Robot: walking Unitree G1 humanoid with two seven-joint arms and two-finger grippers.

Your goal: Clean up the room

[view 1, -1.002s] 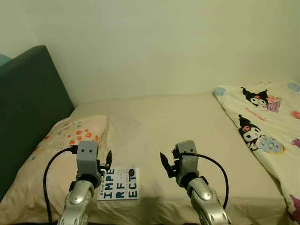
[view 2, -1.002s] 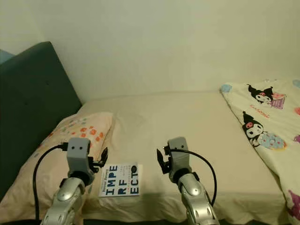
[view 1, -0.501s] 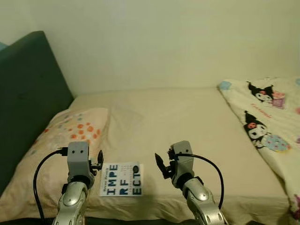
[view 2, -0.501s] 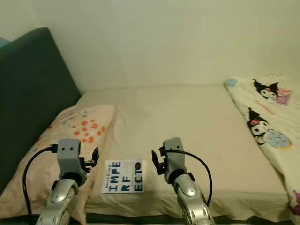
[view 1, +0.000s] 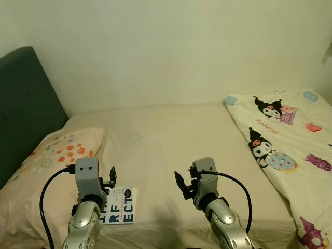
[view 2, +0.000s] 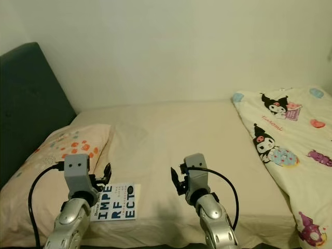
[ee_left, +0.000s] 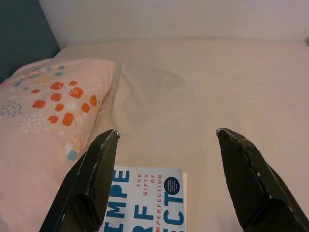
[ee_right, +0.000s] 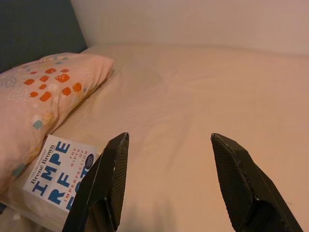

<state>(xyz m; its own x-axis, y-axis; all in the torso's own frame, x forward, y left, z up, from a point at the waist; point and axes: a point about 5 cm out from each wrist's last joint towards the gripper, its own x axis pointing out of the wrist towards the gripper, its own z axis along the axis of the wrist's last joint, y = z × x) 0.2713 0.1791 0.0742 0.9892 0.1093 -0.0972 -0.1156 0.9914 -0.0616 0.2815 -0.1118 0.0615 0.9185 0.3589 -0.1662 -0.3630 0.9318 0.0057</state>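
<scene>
Nearest you, both arms are raised side by side over the front edge of the bed (view 2: 207,155). Your left gripper (ee_left: 166,183) has its fingers spread wide with nothing between them, and it hangs well above the near end of the book (view 2: 115,201); in the left wrist view the cover sits low between the two fingers, so that arm looks lined up on it. Your right gripper (ee_right: 166,186) is equally wide open and empty, held over bare sheet to the right of the book, apart from it.

The book lies flat and face up at the very front edge of the mattress, its left side just beside the pillow (view 2: 67,145). Lying loose on the bed, it is the likeliest thing to tidy here, though the scene alone doesn't settle whether it is to be collected or has just been set down.

Beyond it the sheet runs bare to the wall (view 1: 171,52). The dark headboard (view 1: 26,98) stands behind the pillow on your left, and a cartoon-printed blanket (view 1: 280,140) is bunched along the right side.
</scene>
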